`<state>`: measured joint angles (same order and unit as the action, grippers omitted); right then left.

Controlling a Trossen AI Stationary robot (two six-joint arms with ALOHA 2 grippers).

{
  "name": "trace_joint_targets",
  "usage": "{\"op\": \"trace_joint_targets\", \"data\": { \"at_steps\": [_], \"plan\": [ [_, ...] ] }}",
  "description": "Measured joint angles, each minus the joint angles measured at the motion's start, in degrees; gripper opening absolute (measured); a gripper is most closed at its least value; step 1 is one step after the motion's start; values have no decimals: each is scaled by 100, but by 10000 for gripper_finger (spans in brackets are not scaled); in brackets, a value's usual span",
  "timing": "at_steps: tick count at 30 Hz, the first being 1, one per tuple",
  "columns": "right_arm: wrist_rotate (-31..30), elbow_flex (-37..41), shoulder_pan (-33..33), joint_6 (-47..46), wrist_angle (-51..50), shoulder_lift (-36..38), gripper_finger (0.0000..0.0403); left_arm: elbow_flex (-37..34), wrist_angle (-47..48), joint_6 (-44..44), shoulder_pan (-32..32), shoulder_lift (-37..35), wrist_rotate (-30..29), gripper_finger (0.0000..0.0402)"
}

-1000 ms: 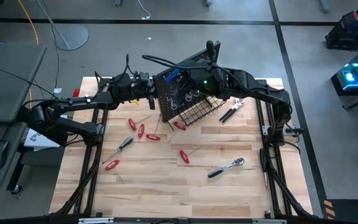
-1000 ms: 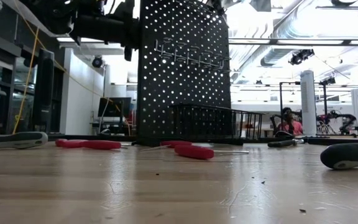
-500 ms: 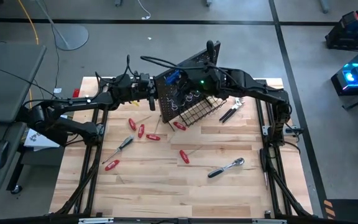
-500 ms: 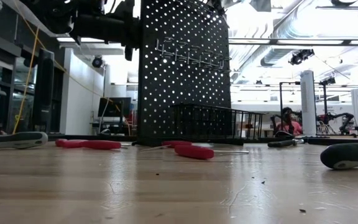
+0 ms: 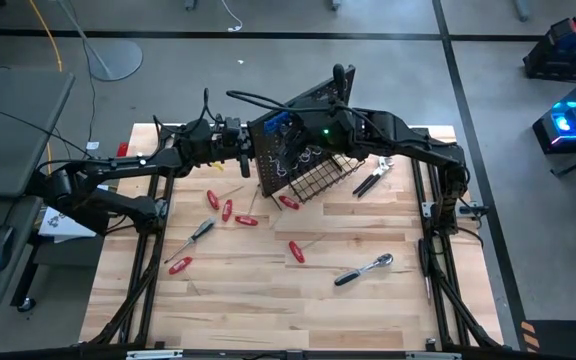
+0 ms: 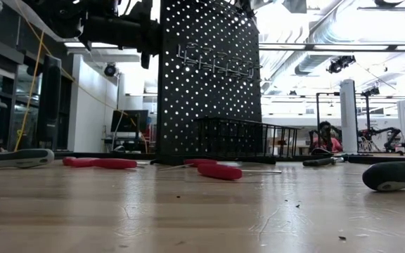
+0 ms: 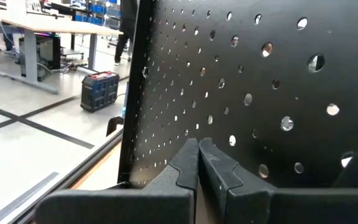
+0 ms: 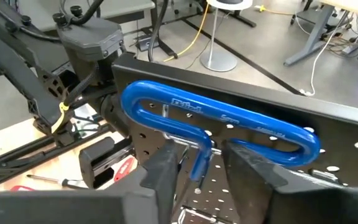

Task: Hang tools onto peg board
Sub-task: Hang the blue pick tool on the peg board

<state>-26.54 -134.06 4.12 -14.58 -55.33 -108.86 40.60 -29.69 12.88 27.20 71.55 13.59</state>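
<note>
Right hand has opened since a second ago. Right hand (image 8: pixel 194 163) is open around blue T-handle key (image 8: pixel 222 121) at peg board (image 5: pixel 288 140), far centre of desk (image 5: pixel 268 290). Left hand (image 7: pixel 197 163) pressed together behind board. Wire basket (image 5: pixel 323 175): contents unclear.

peg board (image 5: pixel 286 150) upright at table (image 5: pixel 268 300) rear-centre, screwdrivers (image 5: pixel 230 212) in front-left, ratchet (image 5: pixel 364 268) front-right

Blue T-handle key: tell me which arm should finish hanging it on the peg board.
Right. The right gripper is open around the blue T-handle key at the top of the peg board. The left gripper, fingers together, is pressed against the board's back.
</note>
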Motion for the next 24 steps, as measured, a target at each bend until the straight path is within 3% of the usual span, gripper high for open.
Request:
{"op": "trace_joint_targets", "data": {
  "at_steps": [8, 24],
  "plan": [
    [-61, -98, 2, 38, -456, 42, 174, 0, 292, -205, 88, 0, -216, 0],
    [-119, -92, 6, 458, -584, 199, 177, -2, 590, -256, 468, 2, -224, 0]
  ]
}}
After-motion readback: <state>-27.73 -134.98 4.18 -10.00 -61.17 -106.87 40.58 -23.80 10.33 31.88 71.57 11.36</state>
